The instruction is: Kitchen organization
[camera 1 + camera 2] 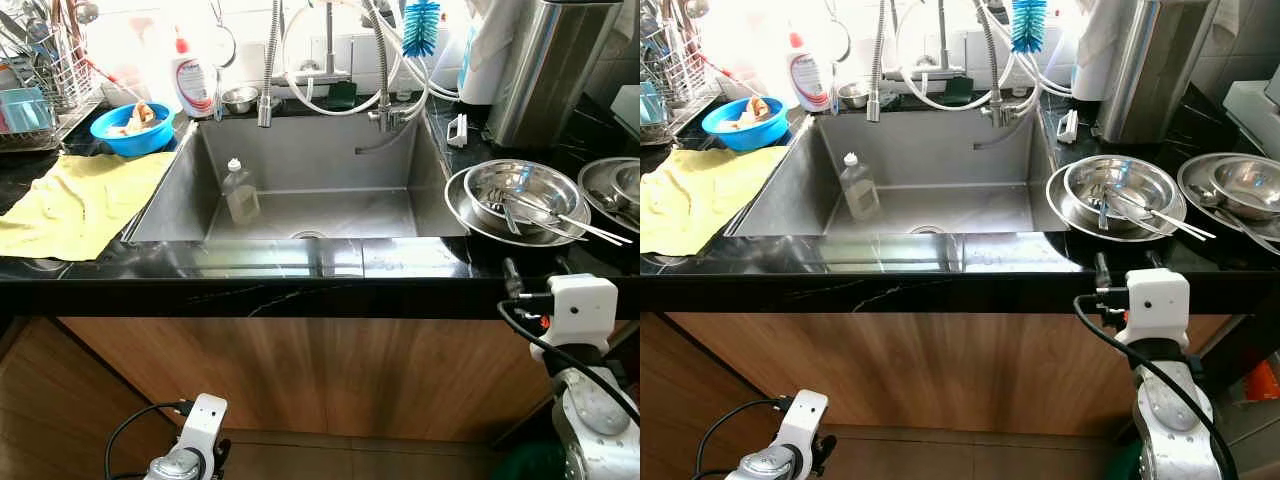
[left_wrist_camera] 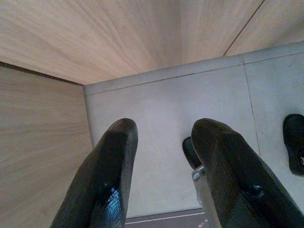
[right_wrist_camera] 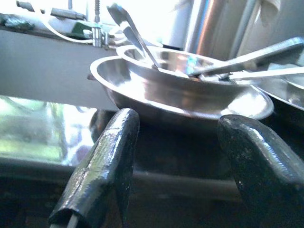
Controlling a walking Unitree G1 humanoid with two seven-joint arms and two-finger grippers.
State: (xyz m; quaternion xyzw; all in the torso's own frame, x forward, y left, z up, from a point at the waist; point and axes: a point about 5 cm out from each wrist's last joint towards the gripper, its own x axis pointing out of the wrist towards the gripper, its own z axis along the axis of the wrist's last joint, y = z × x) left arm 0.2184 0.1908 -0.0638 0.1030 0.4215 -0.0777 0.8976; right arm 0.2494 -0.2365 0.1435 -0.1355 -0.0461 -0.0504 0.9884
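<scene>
Head views: stacked steel bowls [image 1: 515, 200] holding utensils [image 1: 560, 218] sit on the black surface [image 1: 300, 262] just right of the sink [image 1: 310, 185], apparently awaiting sorting. Right gripper [image 1: 1127, 266] is raised to the surface edge before them.

Right wrist view: fingers [image 3: 102, 161] spread, empty, levelled at the bowls.

Left wrist view: left gripper [image 2: 164, 166] hangs idle, parted, over floor.

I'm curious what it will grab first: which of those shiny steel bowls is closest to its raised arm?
The stacked round steel bowls holding utensils, just right of the sink, sit directly ahead of the right tool. The other steel bowls lie farther right.
</scene>
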